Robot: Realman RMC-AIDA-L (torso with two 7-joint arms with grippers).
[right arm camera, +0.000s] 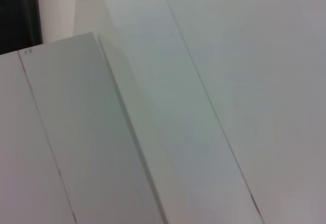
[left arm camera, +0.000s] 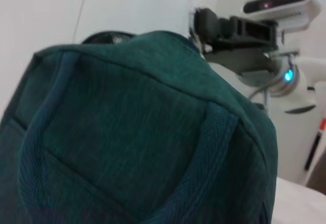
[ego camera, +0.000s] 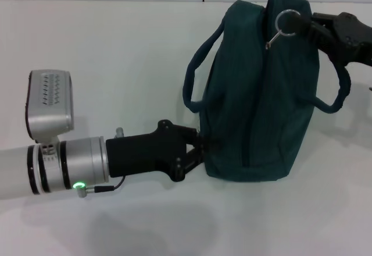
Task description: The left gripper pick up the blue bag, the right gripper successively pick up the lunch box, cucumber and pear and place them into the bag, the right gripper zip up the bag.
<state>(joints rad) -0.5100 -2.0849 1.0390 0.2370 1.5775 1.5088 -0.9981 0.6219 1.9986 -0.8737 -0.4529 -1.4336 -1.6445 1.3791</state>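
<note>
Right tool (ego camera: 303,28), a black two-fingered claw at the upper right of the head view, holds the silver ring pull (ego camera: 287,22) in its closed jaws. Zipper line runs down the dark teal fabric bag (ego camera: 261,93) at centre right, whose lower left edge the left tool (ego camera: 200,148) pinches.

Setting: robot test lab or bench cell | Evidence: plain white tabletop (ego camera: 116,64), bare of household furnishing | pale panelled wall (right arm camera: 229,81) with thin seams | second arm's camera mount (left arm camera: 277,2) and lit status light (left arm camera: 288,75) in the left wrist view
</note>
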